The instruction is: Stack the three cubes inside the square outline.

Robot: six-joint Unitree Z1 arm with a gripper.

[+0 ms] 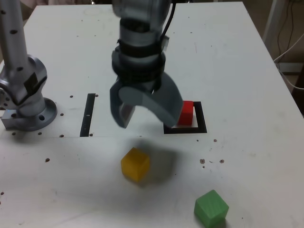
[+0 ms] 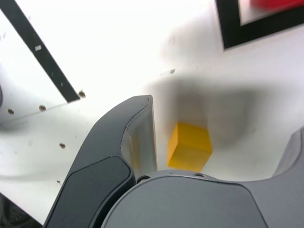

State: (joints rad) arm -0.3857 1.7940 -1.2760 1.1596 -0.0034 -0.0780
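Yellow cube (image 1: 135,165) wants a centred, squared grip

Bare tabletop carries the yellow cube, which lies outside the square outline (image 1: 202,117), on the near side of it in the exterior view. The gripper (image 1: 147,122) is above the table with its jaws spread wide and nothing between them, so the step in hand looks like the pick of this block.

Centre first. In the wrist view the cube shows much closer to one finger than to the other, and closing from there would probably shove it sideways or tip it. Shift until the gap looks even on both sides, and turn the wrist so the pads meet two opposite faces flat; the block sits at an angle, and a grip on its corners would likely twist it. Only then lower straight down, fingertips just clear of the table, and close gently.

Beyond it, the red cube (image 1: 186,114) sits inside the outline, the natural base for the stack. Part of that area is hidden behind the gripper, so how well it is centred cannot be told. Lift high enough to clear its top before crossing over. The green cube (image 1: 211,208) lies well apart, towards the exterior view's bottom right, and can wait.
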